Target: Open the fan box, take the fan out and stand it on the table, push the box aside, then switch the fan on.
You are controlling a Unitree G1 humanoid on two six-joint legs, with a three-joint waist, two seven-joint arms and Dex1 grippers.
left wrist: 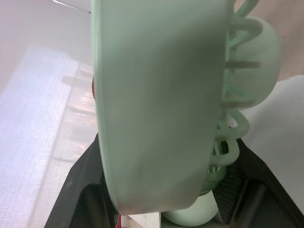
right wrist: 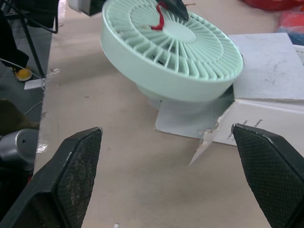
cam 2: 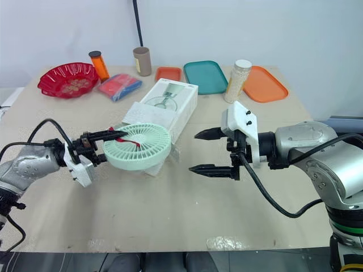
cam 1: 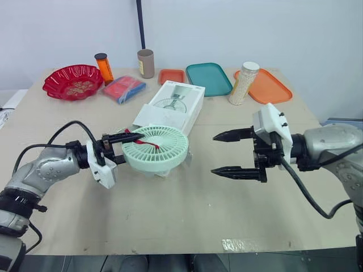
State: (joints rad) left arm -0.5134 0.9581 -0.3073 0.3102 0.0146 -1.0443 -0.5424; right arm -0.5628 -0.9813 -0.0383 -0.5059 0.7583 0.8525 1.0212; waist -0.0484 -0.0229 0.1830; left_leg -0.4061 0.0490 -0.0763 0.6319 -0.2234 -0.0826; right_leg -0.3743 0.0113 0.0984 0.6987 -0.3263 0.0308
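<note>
The left gripper is clamping the rim of the round mint-green plastic fan: one black finger is lying across the grille, the other is going under the disc. The right gripper is hanging with its two fingers wide apart and is holding nothing.

From the right gripper the fan is lying at 9 o'clock, near but not touching, so the left arm is clearly the nearer one. The disc is lying almost flat, grille facing up and tilting a little, so its axle is pointing upward and not forward. I am judging that the next move is turning on this: the fan must be tipped until it is standing on its foot. In the right wrist view a pale foot is showing below the disc, but whether it is resting on the table or on the box flap I cannot tell.

The white cardboard fan box is lying at 1 o'clock from the fan, its torn open end just beside the disc.

The beige table is giving free room at 6 o'clock from the fan. Along the far edge a red bowl, a teal tray and an orange tray are standing well apart from the work.
</note>
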